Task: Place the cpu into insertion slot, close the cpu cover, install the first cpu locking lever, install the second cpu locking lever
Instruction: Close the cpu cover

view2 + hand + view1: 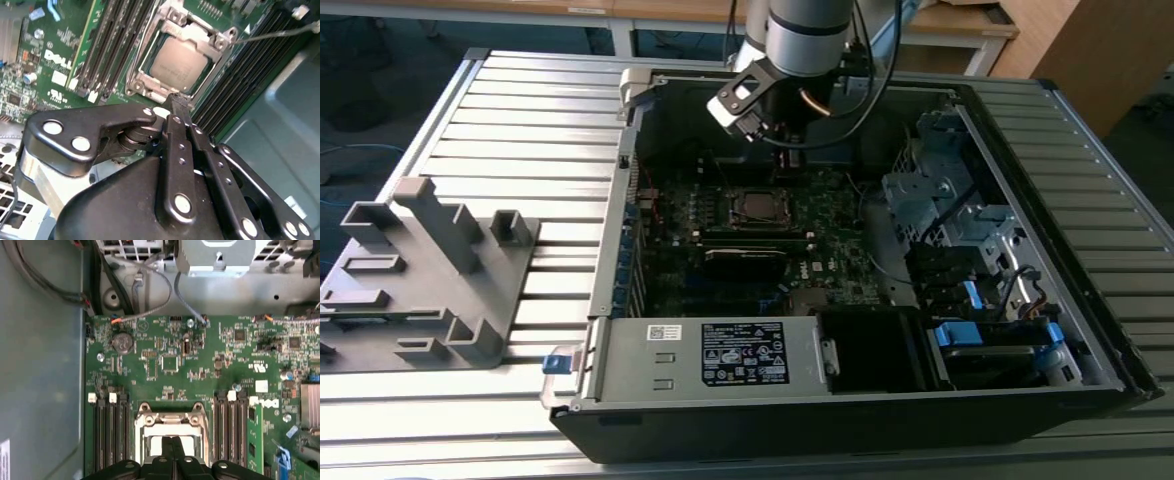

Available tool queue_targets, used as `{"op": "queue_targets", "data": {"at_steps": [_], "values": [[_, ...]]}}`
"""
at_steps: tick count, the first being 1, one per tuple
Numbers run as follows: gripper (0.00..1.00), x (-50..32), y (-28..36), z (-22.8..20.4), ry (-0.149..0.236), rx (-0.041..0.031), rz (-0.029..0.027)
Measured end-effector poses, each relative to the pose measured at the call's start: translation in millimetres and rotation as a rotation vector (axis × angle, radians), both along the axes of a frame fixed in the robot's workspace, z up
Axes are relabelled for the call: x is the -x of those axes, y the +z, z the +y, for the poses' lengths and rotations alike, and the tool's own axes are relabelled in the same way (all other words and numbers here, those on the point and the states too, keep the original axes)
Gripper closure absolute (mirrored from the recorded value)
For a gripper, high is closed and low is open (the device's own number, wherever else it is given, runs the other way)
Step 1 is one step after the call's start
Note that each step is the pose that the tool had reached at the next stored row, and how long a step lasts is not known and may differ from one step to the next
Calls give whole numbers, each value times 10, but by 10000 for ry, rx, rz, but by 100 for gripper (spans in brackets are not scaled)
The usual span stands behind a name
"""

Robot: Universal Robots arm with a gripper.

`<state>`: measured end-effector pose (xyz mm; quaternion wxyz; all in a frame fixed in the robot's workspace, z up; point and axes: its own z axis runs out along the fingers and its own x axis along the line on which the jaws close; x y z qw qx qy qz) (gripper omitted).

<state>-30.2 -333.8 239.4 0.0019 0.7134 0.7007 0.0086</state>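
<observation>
The cpu (180, 62), a dull grey-bronze square, lies in the insertion slot (141, 70) on the green board. The silver cpu cover (207, 36) lies flat around it as a frame. A thin silver locking lever (280, 35) sticks out from one socket corner across the black memory slots. My gripper (178, 99) is shut with nothing between its fingers, and its tips hover just above the socket's edge. In the first wrist view the gripper (173, 441) overlaps the cpu (159, 445) inside the cover (171, 416). In the exterior view the gripper (783, 135) hangs inside the open case, behind the insertion slot (758, 207).
Long black memory slots (107, 435) flank the socket on both sides. Cables (150, 310) run along the case wall. A power supply (707, 362) fills the case front, and a drive cage (947, 200) sits at the exterior view's right. A grey fixture (434, 270) stands on the table at its left.
</observation>
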Motion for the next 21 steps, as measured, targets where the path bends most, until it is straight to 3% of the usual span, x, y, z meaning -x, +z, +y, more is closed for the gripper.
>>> {"op": "queue_targets", "data": {"at_steps": [7, 13, 21], "values": [[89, 83, -49, -19, 0, 3, 1], [89, 109, -86, -86, -3, 2, -1], [89, 139, -99, -87, -34, 2, 0]]}}
